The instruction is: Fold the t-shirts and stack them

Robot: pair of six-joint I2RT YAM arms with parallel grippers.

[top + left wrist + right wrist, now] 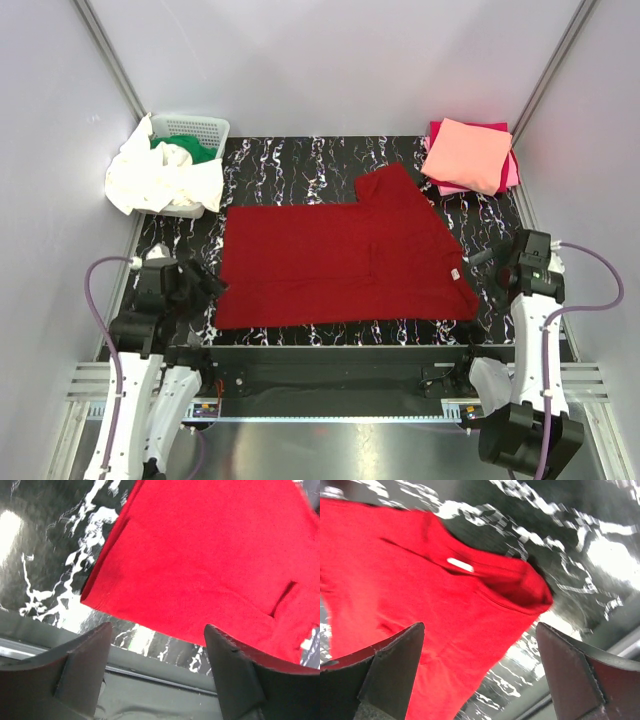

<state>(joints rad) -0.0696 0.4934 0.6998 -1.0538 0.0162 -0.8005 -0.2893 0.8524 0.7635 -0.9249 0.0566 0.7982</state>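
The dark red t-shirt (340,255) lies spread flat on the marbled black table, partly folded, one sleeve pointing to the back. It also shows in the left wrist view (210,555) and the right wrist view (420,590). My left gripper (205,280) (157,635) is open and empty just off the shirt's near left corner. My right gripper (480,258) (480,635) is open and empty over its near right corner, by a white tag (460,565). The folded salmon pink shirt (468,152) lies on the magenta shirt (512,170) at the back right.
A white lattice basket (195,127) stands at the back left. The white shirt (150,175) hangs crumpled over its front and the green shirt (190,150) lies inside. Grey walls close in the sides and back. A metal rail runs along the near edge.
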